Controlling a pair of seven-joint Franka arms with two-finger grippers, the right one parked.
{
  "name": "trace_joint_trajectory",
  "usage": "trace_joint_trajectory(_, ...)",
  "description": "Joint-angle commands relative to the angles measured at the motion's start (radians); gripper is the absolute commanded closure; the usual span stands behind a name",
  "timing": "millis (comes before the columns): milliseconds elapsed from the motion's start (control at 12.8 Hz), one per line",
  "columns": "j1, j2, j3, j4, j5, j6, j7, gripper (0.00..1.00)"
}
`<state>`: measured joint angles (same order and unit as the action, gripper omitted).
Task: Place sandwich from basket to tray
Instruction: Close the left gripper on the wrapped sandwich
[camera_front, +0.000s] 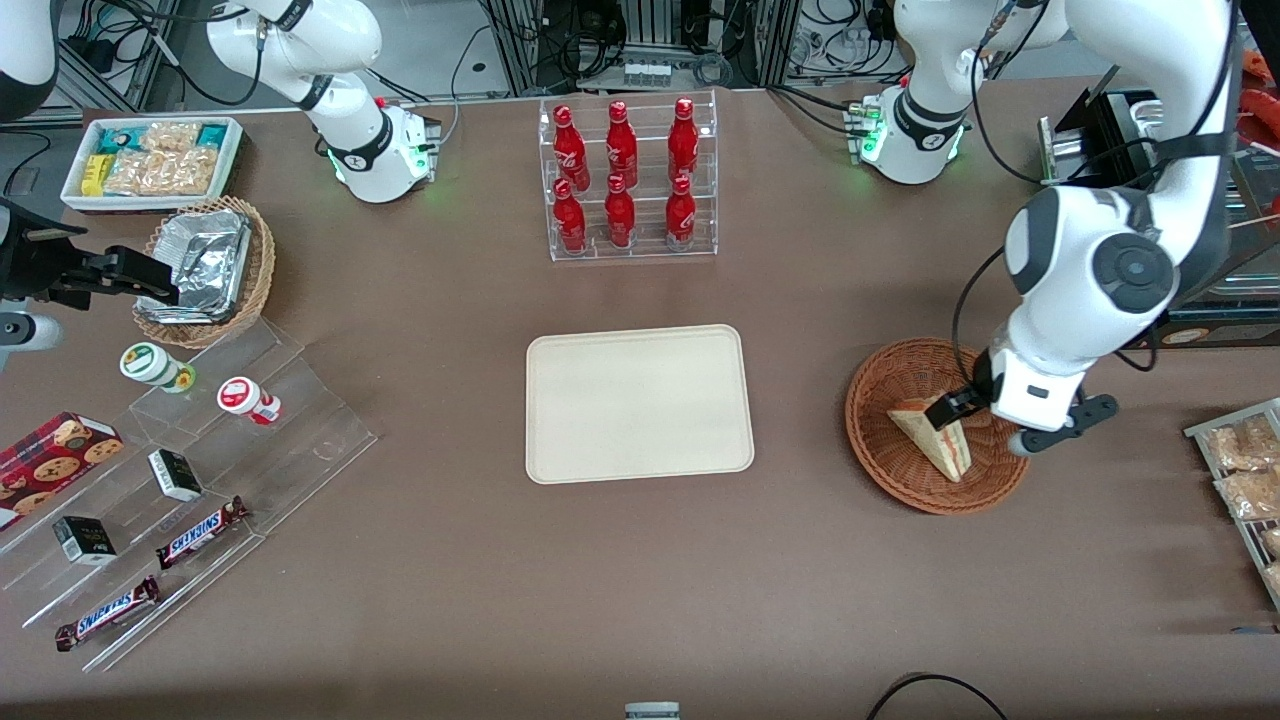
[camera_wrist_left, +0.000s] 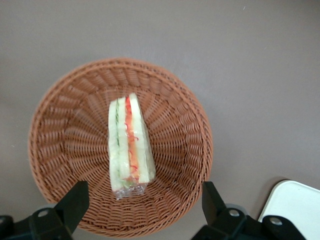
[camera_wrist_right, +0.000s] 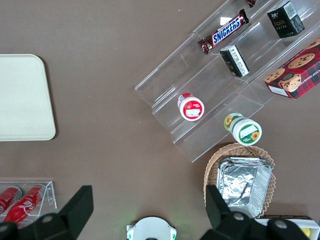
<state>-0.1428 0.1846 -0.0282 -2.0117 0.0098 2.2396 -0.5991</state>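
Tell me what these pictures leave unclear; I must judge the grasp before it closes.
- Front view: the gripper, above the round reddish-brown wicker basket, has its fingertips in view beside the arm's white wrist housing.
- Front view: the gripper's fingers cover part of the triangular white-bread sandwich.
- Left wrist view: the frame edge cuts off the cream rectangular tray and the open fingers.

Rough woven wicker basket (camera_wrist_left: 60, 145), glossy film-wrapped sandwich (camera_wrist_left: 129, 145), smooth matt tray (camera_front: 638, 402), black pincer (camera_wrist_left: 142, 202) above the basket.
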Motion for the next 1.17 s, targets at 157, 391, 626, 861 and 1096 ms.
trace_joint_trajectory(157,-0.014,0.016,0.011,-0.073,0.055,0.072,-0.030,0.00)
trace_joint_trajectory(391,-0.006,0.029,0.019,-0.131,0.055,0.150,-0.031,0.00)
trace_joint_trajectory(626,0.003,0.056,0.034,-0.182,0.055,0.262,-0.031,0.00)
trace_joint_trajectory(861,0.002,0.090,0.034,-0.183,0.055,0.304,-0.033,0.00)
trace_joint_trajectory(1096,-0.006,0.113,0.034,-0.182,0.055,0.314,-0.041,0.08)
